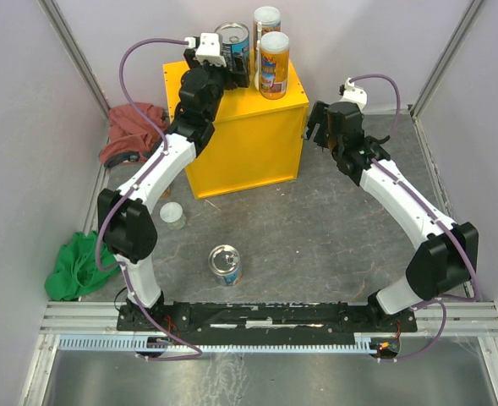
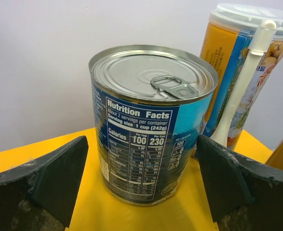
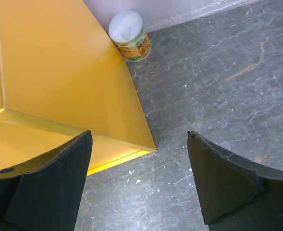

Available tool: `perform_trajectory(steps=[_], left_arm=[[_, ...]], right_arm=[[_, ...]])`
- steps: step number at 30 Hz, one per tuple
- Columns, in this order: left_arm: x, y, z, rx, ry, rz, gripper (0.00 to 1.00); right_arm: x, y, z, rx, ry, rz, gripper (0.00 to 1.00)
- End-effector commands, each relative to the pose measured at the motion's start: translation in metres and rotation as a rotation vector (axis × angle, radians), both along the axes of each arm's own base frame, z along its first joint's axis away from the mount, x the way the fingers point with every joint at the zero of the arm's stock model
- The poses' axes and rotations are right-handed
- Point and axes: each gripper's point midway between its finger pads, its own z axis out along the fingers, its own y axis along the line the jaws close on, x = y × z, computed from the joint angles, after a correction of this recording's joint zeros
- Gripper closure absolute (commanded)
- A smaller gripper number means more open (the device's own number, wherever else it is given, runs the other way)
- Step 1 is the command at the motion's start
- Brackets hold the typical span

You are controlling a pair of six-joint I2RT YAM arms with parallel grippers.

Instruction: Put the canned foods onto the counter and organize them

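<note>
My left gripper (image 2: pixel 141 144) stands apart astride the blue-labelled tin (image 2: pixel 153 79) on the counter (image 1: pixel 257 135), touching nothing. I judge the tin heavy, rigid and slick, so I'd grip mid-label. My right gripper (image 3: pixel 139 139) hangs apart, empty, beside the counter.

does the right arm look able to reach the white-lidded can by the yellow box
Probably yes: the open right gripper points toward the white-lidded can, bare floor between; the yellow box crowds one side.

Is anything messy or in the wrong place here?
Nothing is spilled, but three cans sit on the floor instead of the yellow box: a blue tin, a short white-lidded can, and a green-labelled can tucked beside the box.
</note>
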Motion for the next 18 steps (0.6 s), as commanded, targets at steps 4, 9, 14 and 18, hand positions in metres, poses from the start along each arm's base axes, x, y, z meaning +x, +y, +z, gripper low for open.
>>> perform_trajectory(steps=[4,9,14,18], left_arm=[[-0.034,0.013,0.072,-0.11,-0.148,-0.027,0.01],[-0.048,0.007,0.08,-0.133,-0.152,-0.093,0.01],[-0.075,0.004,0.096,-0.146,-0.163,-0.132,0.01],[-0.111,0.012,0.106,-0.158,-0.16,-0.127,0.01]], right_arm=[[-0.014,0.003,0.043,0.022,-0.081,0.028,0.12],[-0.027,-0.001,0.05,0.001,-0.083,0.027,0.12],[-0.05,0.003,0.058,-0.044,-0.09,0.066,0.12],[-0.078,0.019,0.064,-0.119,-0.089,0.148,0.12]])
